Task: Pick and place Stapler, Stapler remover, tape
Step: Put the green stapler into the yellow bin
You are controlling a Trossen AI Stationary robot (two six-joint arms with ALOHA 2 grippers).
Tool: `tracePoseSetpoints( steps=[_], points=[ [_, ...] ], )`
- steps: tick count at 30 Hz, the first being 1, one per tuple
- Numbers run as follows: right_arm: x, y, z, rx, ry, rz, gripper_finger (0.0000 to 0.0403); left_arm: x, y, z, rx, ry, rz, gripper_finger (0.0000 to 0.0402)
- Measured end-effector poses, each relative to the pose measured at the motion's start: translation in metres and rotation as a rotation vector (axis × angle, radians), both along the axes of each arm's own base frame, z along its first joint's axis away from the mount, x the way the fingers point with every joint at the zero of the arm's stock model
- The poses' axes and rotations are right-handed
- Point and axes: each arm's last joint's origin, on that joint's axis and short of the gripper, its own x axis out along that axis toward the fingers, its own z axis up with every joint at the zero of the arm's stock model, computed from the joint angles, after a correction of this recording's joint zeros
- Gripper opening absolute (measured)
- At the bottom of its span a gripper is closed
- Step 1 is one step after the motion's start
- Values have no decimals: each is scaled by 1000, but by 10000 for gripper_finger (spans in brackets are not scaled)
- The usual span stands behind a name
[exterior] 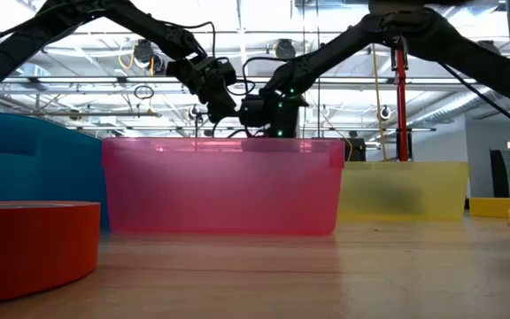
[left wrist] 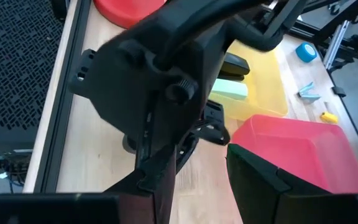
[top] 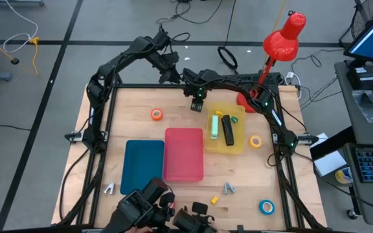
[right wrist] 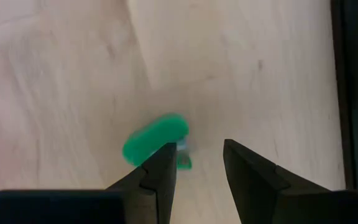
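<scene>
Overhead, both arms reach in over the far edge of the bench (top: 135, 129). The right gripper (right wrist: 197, 163) hangs just above the wood by the yellow bin's (top: 237, 145) far corner, its fingers parted a narrow way with nothing between them, a small green item (right wrist: 155, 139) lying on the board just past one fingertip. The left gripper (left wrist: 197, 180) hovers close behind the right wrist, fingers apart and holding nothing. A pale green stapler (top: 214, 125) and a black stapler (top: 228, 129) lie in the yellow bin. An orange tape roll (top: 157, 114) sits toward the far edge, a yellow tape roll (top: 256, 141) beside the yellow bin, a blue tape roll (top: 266, 206) near the right front corner. Pink (top: 184, 154) and blue (top: 144, 165) bins stand mid-bench.
</scene>
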Motion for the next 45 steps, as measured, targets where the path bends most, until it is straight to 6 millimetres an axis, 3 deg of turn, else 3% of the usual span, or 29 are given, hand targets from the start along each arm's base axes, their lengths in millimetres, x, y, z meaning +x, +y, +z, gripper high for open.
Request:
tracePoseSetpoints(
  steps=[4, 8, 16, 22, 27, 37, 45],
  points=[
    [-6, 1, 15, -20, 11, 91, 125, 0, -1, 0, -3, 2, -1, 145],
    [-7, 1, 15, -31, 24, 136, 125, 0, -1, 0, -6, 4, 0, 145],
    [-2, 2, 18, 26, -53, -188, 125, 0, -1, 0, -7, 8, 5, 145],
    [2, 4, 19, 39, -88, -279, 131, 0, 0, -1, -6, 10, 6, 145],
    [8, 13, 19, 50, -100, -295, 166, 0, 0, -1, -3, 9, 4, 145],
    [8, 17, 18, 168, -120, -484, 264, 1, 0, 0, 4, 4, 3, 145],
    [7, 17, 18, 89, -90, -539, 292, 0, 0, 0, 1, 5, 4, 145]
  ],
)
